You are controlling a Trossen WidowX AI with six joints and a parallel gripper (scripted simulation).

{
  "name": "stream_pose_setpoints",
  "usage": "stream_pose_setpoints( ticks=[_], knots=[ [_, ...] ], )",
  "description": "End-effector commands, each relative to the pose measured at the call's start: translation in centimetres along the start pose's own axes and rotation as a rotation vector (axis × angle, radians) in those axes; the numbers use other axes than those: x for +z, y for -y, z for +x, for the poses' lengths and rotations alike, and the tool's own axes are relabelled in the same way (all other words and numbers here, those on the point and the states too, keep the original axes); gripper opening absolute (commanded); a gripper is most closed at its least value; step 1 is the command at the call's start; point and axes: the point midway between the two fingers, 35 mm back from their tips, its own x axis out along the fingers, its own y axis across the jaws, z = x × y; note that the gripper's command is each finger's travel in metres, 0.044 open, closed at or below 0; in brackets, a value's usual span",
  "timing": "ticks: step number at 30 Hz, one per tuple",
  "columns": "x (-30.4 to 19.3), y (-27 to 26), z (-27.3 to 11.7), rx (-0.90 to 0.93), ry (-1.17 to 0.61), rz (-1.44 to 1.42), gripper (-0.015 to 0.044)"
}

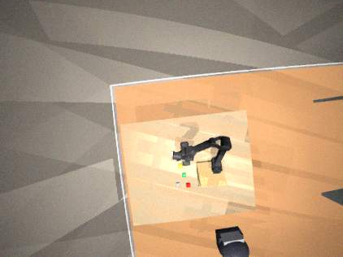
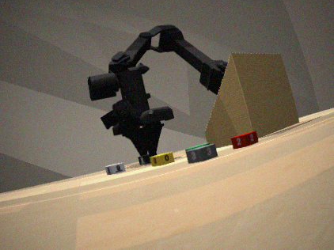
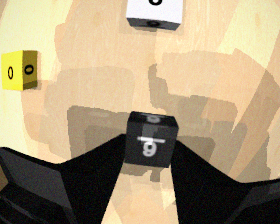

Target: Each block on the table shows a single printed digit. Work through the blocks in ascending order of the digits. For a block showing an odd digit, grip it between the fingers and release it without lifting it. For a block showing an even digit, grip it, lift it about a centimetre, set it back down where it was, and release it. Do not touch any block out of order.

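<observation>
1. The pincer [image 1: 184,156] [image 2: 148,155] [image 3: 149,142] stood partly open, its fingertips closed on opposite sides of the black block [image 2: 142,160] [image 3: 151,142].
2. Near it sat the yellow block [image 1: 180,166] [image 2: 163,159] [image 3: 20,71], showing 0, and the white block [image 2: 115,168] [image 3: 154,12].
3. Farther from it, past the yellow, lay the green block [image 1: 184,175] [image 2: 198,145].
4. Farthest out from it were the grey block [image 1: 177,184] [image 2: 202,154], marked 3, and the red block [image 1: 188,185] [image 2: 245,139], marked 2.

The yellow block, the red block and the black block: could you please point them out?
Yellow block [image 3: 12,73]: wrist view, printed side.
Red block [image 2: 244,140]: exterior view, front side.
Black block [image 3: 159,155]: wrist view, top face.
</observation>
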Motion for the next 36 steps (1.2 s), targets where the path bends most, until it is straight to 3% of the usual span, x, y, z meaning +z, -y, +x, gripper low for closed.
stream_pose_setpoints(
  ticks=[1, 8, 19, 23, 27, 33, 36],
  knots=[
    [-0.3, -0.3, 0.4, 0.004, -0.01, -0.013, 0.012],
    [-0.3, -0.3, 0.4, 0.004, -0.01, -0.013, 0.012],
    [-0.3, -0.3, 0.4, 0.004, -0.01, -0.013, 0.04],
    [-0.3, -0.3, 0.2, 0.004, -0.01, -0.013, 0.04],
    [-0.2, -0.3, -3.0, 0.006, -0.01, -0.013, 0.04],
    [-0.2, -0.3, -3.2, 0.006, -0.01, -0.013, 0.04],
    [0.1, -0.5, -5.5, 0.013, -0.009, -0.014, 0.0321]
  ],
)
